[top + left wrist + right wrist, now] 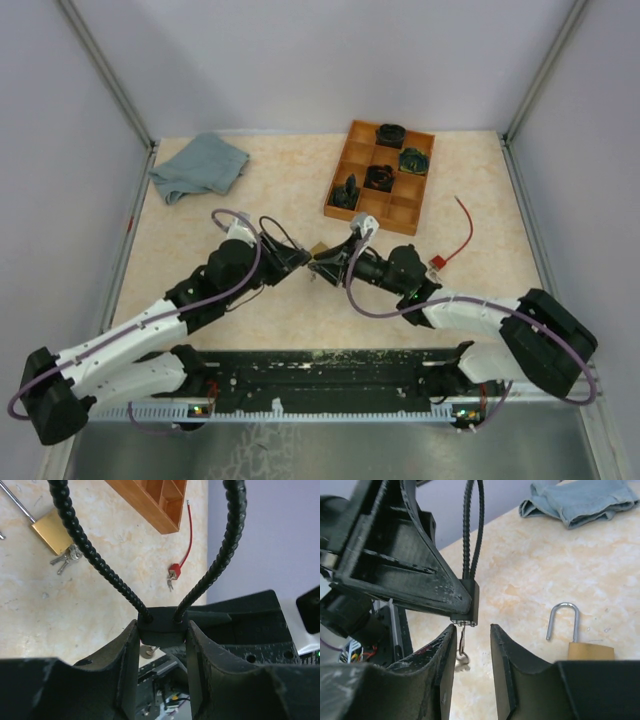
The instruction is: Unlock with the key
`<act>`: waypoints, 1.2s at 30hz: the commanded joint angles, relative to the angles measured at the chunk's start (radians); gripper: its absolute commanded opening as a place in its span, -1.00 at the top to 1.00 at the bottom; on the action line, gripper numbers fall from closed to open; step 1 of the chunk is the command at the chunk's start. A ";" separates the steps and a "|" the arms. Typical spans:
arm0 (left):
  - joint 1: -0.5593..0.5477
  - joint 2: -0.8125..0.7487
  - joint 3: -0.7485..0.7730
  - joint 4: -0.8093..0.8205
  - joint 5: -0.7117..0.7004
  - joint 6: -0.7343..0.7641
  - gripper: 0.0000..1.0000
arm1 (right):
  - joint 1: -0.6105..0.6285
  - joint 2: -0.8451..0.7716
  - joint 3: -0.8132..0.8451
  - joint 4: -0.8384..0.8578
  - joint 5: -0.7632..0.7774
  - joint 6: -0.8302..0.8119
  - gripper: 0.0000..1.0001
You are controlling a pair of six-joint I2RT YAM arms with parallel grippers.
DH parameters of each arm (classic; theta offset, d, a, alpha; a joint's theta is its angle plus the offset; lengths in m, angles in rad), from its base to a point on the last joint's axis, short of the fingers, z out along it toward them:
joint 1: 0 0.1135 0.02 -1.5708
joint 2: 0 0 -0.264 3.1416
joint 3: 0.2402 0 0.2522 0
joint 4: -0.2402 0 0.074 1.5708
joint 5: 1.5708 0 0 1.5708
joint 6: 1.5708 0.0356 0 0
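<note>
My left gripper [298, 258] is shut on the body of a black cable lock [162, 626]. Its two black cable ends [80, 535] loop up past the camera. A small key [463, 636] sticks out of the lock body [469, 602] with a ring hanging from it. My right gripper [472, 630] is open, with its jaws on either side of that key. The key hangs close to the left finger [445, 650]. In the top view the right gripper [328, 265] meets the left one at the table's middle.
A brass padlock [51, 529] with an open silver shackle [563, 620] and a bunch of keys [67, 560] lies on the table just beyond the grippers. A red cable lock [436, 265] lies to the right. A wooden tray [345, 160] with dark locks stands at the back, and a blue cloth [200, 165] at the back left.
</note>
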State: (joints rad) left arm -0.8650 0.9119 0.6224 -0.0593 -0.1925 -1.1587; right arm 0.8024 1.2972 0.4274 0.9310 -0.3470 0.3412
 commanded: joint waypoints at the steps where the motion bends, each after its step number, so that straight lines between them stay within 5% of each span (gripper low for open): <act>1: 0.059 0.037 0.018 0.046 0.141 -0.061 1.00 | -0.002 -0.116 0.011 -0.057 0.049 -0.021 0.30; 12: 0.114 0.045 -0.026 0.140 0.180 -0.117 1.00 | 0.073 -0.098 -0.050 -0.073 0.131 -0.028 0.20; 25: 0.118 0.035 -0.042 0.156 0.198 -0.117 1.00 | 0.103 -0.085 -0.141 0.156 0.255 -0.076 0.36; 36: 0.119 0.045 -0.043 0.170 0.227 -0.118 1.00 | 0.103 -0.062 -0.120 0.201 0.203 -0.071 0.48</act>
State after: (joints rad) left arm -0.7544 0.9665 0.5823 0.0490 0.0101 -1.2678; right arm 0.9012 1.2320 0.2821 1.0542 -0.1284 0.2798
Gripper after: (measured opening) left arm 0.427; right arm 0.292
